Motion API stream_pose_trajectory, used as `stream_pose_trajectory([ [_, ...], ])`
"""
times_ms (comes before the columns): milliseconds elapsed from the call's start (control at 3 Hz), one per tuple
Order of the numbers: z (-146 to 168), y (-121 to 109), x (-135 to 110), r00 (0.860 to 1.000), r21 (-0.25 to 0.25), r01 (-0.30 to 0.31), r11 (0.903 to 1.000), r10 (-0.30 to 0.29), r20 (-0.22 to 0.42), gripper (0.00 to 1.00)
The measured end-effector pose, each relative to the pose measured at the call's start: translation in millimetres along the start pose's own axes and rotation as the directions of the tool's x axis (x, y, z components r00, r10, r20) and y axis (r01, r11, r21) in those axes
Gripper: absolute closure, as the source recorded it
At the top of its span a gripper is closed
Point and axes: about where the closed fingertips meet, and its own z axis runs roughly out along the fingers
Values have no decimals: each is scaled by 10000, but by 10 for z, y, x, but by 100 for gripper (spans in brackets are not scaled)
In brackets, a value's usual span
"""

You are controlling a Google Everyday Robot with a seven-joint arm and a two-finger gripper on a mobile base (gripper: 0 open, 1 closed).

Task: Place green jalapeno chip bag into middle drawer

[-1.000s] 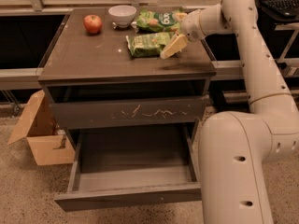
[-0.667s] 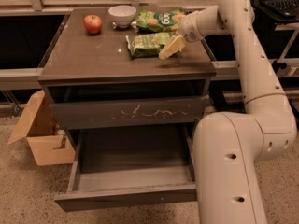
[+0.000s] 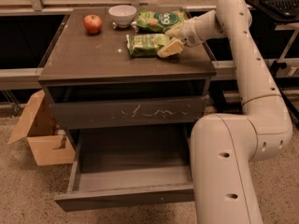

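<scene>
The green jalapeno chip bag [image 3: 147, 45] lies flat on the cabinet top [image 3: 88, 55], right of centre. My gripper [image 3: 172, 39] is at the bag's right end, just above the top. It is open, with one finger [image 3: 171, 48] at the bag's near right corner and the other finger [image 3: 174, 30] behind it. The bag rests on the surface. The middle drawer [image 3: 126, 197] is pulled out below, with a smooth dark-grey front, and nothing shows inside it.
The closed drawer front with white scratches [image 3: 126, 112] sits above the open drawer. A green bag with a dark oval logo [image 3: 161, 18], a white bowl [image 3: 122, 15] and a red apple [image 3: 93, 24] are at the back of the top. A cardboard box [image 3: 39, 136] stands on the floor at left. My arm's lower body [image 3: 229, 171] stands right of the open drawer.
The gripper has stayed at the right end of the chip bag, moved down a little and begun to close. The bag and the drawer have not moved.
</scene>
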Motion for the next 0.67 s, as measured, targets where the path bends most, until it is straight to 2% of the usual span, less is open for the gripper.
stream_pose_trajectory([
  [333, -122, 56, 48, 9997, -168, -139, 9998, 136, -192, 61],
  [667, -330, 173, -2, 9995, -438, -235, 9988, 225, -225, 85],
])
